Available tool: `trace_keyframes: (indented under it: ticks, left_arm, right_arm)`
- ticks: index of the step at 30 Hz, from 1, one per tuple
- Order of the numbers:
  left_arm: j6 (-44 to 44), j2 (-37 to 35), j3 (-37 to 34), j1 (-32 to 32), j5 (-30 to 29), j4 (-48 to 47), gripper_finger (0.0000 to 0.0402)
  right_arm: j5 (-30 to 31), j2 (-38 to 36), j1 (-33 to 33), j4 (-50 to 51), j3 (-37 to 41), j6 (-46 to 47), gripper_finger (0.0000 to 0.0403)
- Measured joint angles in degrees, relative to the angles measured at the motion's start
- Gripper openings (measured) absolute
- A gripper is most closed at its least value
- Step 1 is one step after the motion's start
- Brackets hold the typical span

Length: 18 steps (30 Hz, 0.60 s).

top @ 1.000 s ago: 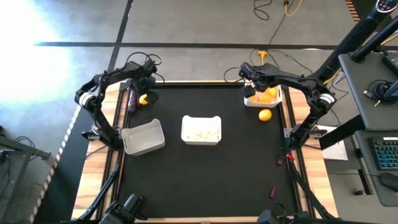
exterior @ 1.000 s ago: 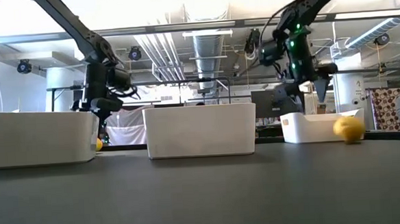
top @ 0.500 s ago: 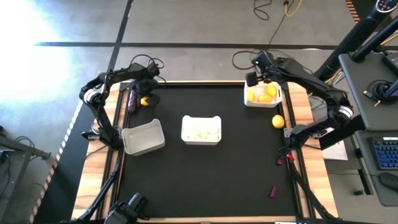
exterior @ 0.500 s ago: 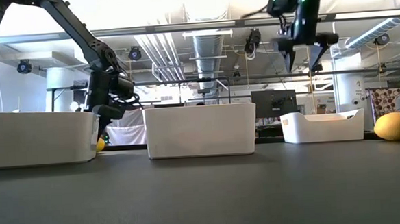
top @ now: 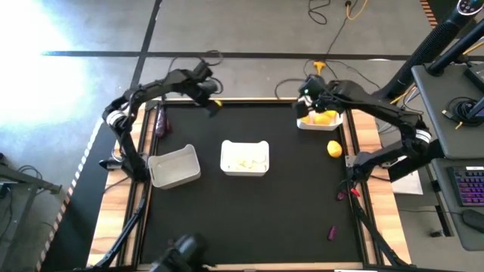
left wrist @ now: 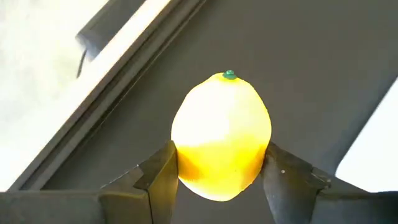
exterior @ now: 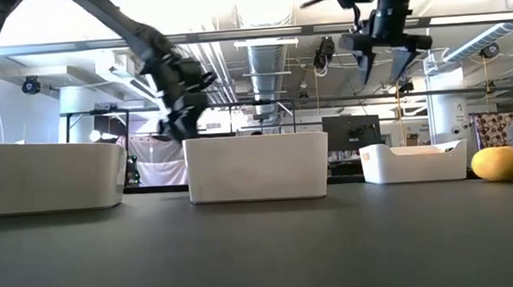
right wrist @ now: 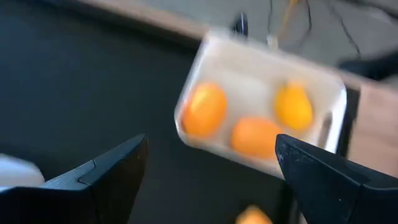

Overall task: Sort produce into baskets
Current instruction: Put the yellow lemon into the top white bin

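From above, the left gripper (top: 212, 101) hangs over the bench's (top: 249, 204) far edge with a speck of yellow at its tip, while the right gripper (top: 308, 100) hovers beside the citrus basket (top: 321, 119), its fingers spread wide and empty; a loose lemon (top: 333, 148) lies on the bench just outside that basket, the middle basket (top: 244, 158) holds pale pieces, the left basket (top: 174, 166) looks empty, and an eggplant (top: 159, 123) sits in the bench's far left corner. At table height the left arm is raised behind the middle basket, and the loose lemon rests right of the citrus basket. The left wrist view shows the fingers (left wrist: 163, 180) partly closed on a yellow lemon (left wrist: 222, 137), pinched across its widest middle; it looks firm, light and smooth, so likely to roll or slip if gripped off-centre. The right wrist view shows three citrus inside their basket
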<state>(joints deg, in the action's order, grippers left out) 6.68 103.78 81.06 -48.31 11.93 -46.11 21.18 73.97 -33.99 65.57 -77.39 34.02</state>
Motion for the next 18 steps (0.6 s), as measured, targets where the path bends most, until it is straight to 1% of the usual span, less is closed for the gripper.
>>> trace_keyframes:
  ticks: [4,6,8,12,15,18]
  left_arm:
    - [0.2,5.2,6.0,5.4,0.9,1.0,0.0181]
    - [0.5,8.9,9.3,7.9,0.9,2.3,0.0181]
    - [0.5,13.4,13.2,10.1,0.9,2.5,0.0181]
    - [-1.9,22.1,22.2,12.7,0.9,1.2,0.0182]
    - [-4.0,27.1,28.6,13.2,2.0,0.8,0.0182]
    - [-5.7,31.2,33.5,13.2,2.9,-1.3,0.0183]
  right_arm:
    - [-0.7,1.4,1.7,10.7,1.0,6.7,0.0343]
    - [-0.8,1.7,2.6,14.9,2.0,10.0,0.0343]
    - [-2.2,1.9,3.6,18.0,3.2,12.0,0.0343]
    - [-6.4,1.8,4.7,19.5,7.3,14.6,0.0343]
    - [-7.2,1.8,4.7,19.4,11.8,16.4,0.0343]
    - [-11.8,2.1,3.7,18.6,16.9,16.5,0.0343]
